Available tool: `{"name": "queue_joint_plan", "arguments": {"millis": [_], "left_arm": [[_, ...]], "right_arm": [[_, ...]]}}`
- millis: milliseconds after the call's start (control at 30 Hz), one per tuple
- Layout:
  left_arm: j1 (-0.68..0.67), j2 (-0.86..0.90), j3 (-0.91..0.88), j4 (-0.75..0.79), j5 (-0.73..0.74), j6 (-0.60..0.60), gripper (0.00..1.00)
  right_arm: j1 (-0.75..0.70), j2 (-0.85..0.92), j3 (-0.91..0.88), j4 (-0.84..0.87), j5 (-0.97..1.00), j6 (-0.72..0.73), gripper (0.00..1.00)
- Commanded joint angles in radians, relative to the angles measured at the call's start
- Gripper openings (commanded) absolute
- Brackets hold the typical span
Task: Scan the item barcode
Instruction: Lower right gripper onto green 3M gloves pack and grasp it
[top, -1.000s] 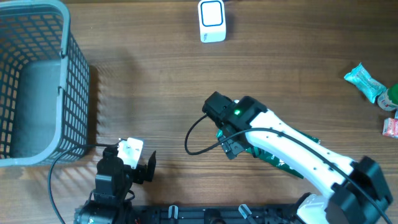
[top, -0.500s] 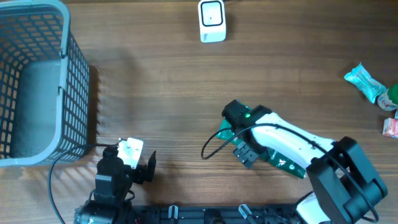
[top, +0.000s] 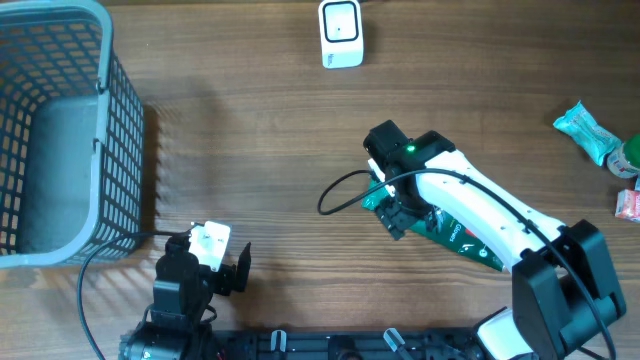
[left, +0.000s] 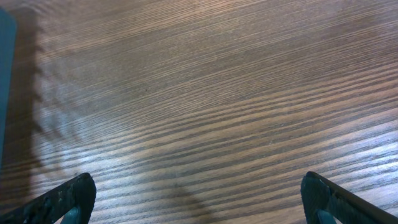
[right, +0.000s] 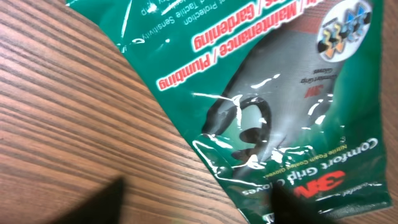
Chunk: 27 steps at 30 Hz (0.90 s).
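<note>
The wooden worktop (top: 250, 150) has a grey basket (top: 60, 130) on the left and a white scanner (top: 340, 35) at the far edge. The green glove pack (top: 452, 236) lies flat near the front, well apart from that scanner and partly under the right arm.

My worry is the film. It looks slick and lies flush on the wood, so the fingers could skate over it or nip only an edge, and then the pack would droop or twist on the way over. I see no barcode on the upper face, so it may reach the scanner the wrong way round.

The right tool (top: 397, 207) hangs over the pack's far left end with its fingers spread to either side and nothing clamped. Whether they touch the film, I can't tell. The left tool (left: 199, 196) is wide apart over bare wood and holds nothing.
</note>
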Motion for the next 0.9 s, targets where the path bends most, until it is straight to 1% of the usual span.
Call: {"name": "queue_joint_plan", "arguments": {"millis": [0,100,200,267,300,400,433,467,500,533,567,633,667,700,767,800,833,867], "left_arm": [[-0.003,-0.005,-0.002,0.0,0.005,-0.009,1.0],[-0.003,-0.005,-0.002,0.0,0.005,-0.009,1.0],[-0.003,-0.005,-0.002,0.0,0.005,-0.009,1.0],[-0.003,-0.005,-0.002,0.0,0.005,-0.009,1.0],[-0.003,-0.005,-0.002,0.0,0.005,-0.009,1.0],[-0.003,-0.005,-0.002,0.0,0.005,-0.009,1.0],[-0.003,-0.005,-0.002,0.0,0.005,-0.009,1.0],[-0.003,-0.005,-0.002,0.0,0.005,-0.009,1.0],[-0.003,-0.005,-0.002,0.0,0.005,-0.009,1.0],[-0.003,-0.005,-0.002,0.0,0.005,-0.009,1.0],[-0.003,-0.005,-0.002,0.0,0.005,-0.009,1.0],[-0.003,-0.005,-0.002,0.0,0.005,-0.009,1.0],[-0.003,-0.005,-0.002,0.0,0.005,-0.009,1.0],[-0.003,-0.005,-0.002,0.0,0.005,-0.009,1.0],[-0.003,-0.005,-0.002,0.0,0.005,-0.009,1.0],[-0.003,-0.005,-0.002,0.0,0.005,-0.009,1.0],[-0.003,-0.005,-0.002,0.0,0.005,-0.009,1.0],[-0.003,-0.005,-0.002,0.0,0.005,-0.009,1.0]], "right_arm": [[-0.007,0.002,-0.023,0.014,0.122,-0.071,1.0],[-0.036,0.002,-0.111,0.062,0.1,-0.232,1.0],[-0.089,0.003,-0.175,0.146,0.066,-0.251,1.0],[-0.134,0.019,-0.185,0.143,0.011,-0.333,1.0],[-0.166,0.06,-0.185,0.165,0.011,-0.355,1.0],[-0.193,0.234,-0.185,0.192,0.008,-0.34,1.0],[-0.191,0.298,-0.185,0.196,0.008,-0.342,0.97],[-0.187,0.329,-0.18,0.219,0.008,-0.341,0.8],[-0.187,0.328,-0.177,0.237,0.009,-0.342,0.36],[-0.187,0.323,-0.159,0.235,0.012,-0.338,0.04],[-0.187,0.322,-0.128,0.219,0.012,-0.318,0.04],[-0.187,0.322,-0.048,0.179,-0.002,-0.227,0.04],[-0.187,0.321,-0.011,0.146,-0.053,-0.217,0.04],[-0.187,0.321,0.04,0.098,-0.156,-0.208,0.04],[-0.188,0.321,0.165,-0.034,-0.481,-0.201,0.04],[-0.188,0.321,0.233,-0.127,-0.698,-0.152,0.04],[-0.188,0.321,0.311,-0.27,-0.999,-0.157,0.04],[-0.187,0.321,0.338,-0.344,-1.125,-0.226,0.04]]}}
